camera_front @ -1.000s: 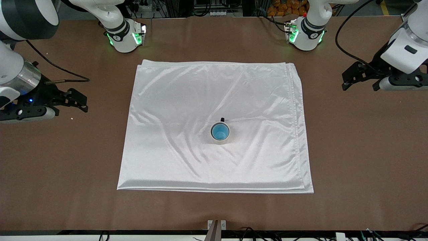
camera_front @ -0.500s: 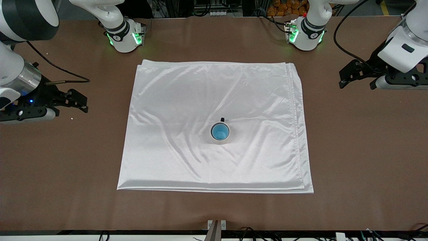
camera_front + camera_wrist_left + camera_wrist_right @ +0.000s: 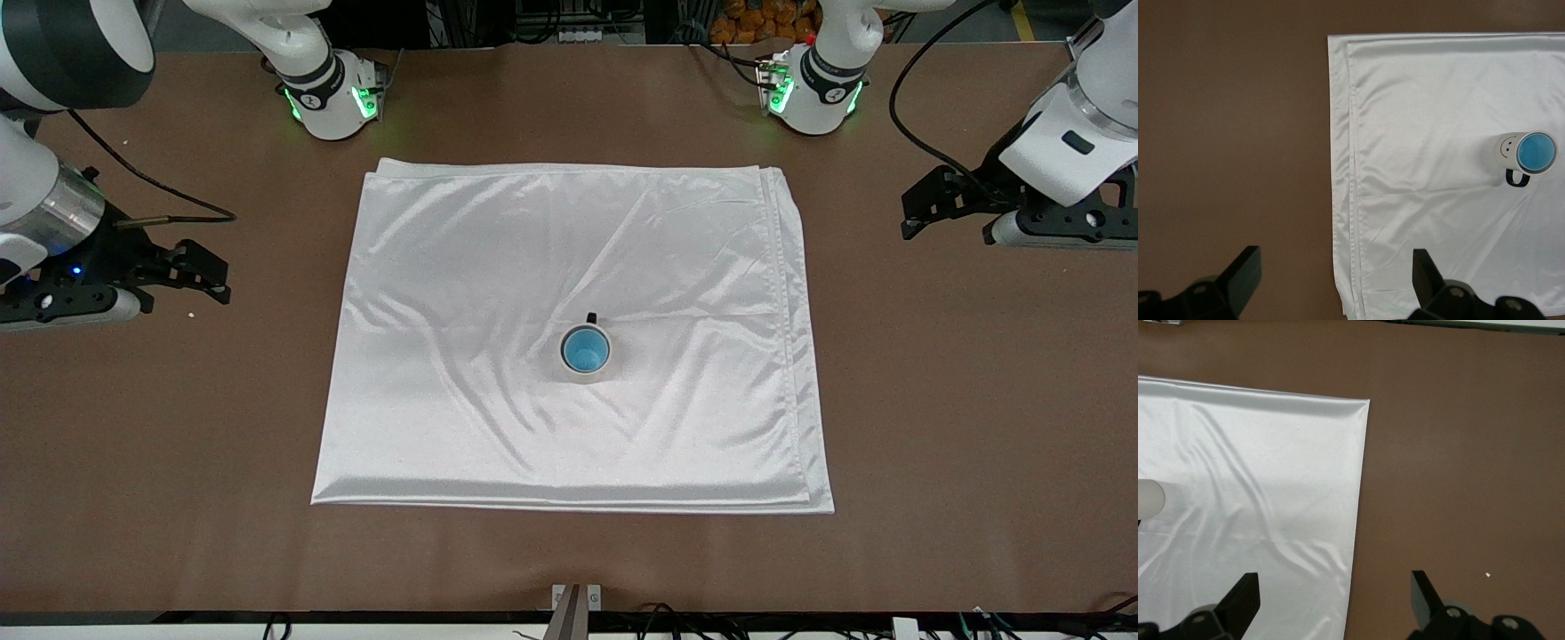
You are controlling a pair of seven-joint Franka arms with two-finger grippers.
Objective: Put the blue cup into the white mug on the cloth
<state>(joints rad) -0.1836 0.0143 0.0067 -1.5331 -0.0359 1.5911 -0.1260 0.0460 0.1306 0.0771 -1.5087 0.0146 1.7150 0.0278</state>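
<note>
cloth [image 3: 569,267]: one
white mug [image 3: 573,372]: one
blue cup [image 3: 585,350]: one, nested in the mug
arms: two
grippers: two, left gripper [image 3: 951,203] and right gripper [image 3: 191,271]

bright even overhead light, perhaps slight glare on the cloth [image 3: 569,267].

blue cup [image 3: 1535,151] inside white mug [image 3: 1509,149], cloth [image 3: 1438,180]

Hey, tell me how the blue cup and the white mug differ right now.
The blue cup is light blue plastic with no handle that shows; the white mug is off-white with a black handle and a small face drawn on its side. The cup is narrower and sits nested inside the mug, while the mug stands directly on the cloth. Both are upright, and neither claw touches them.
</note>
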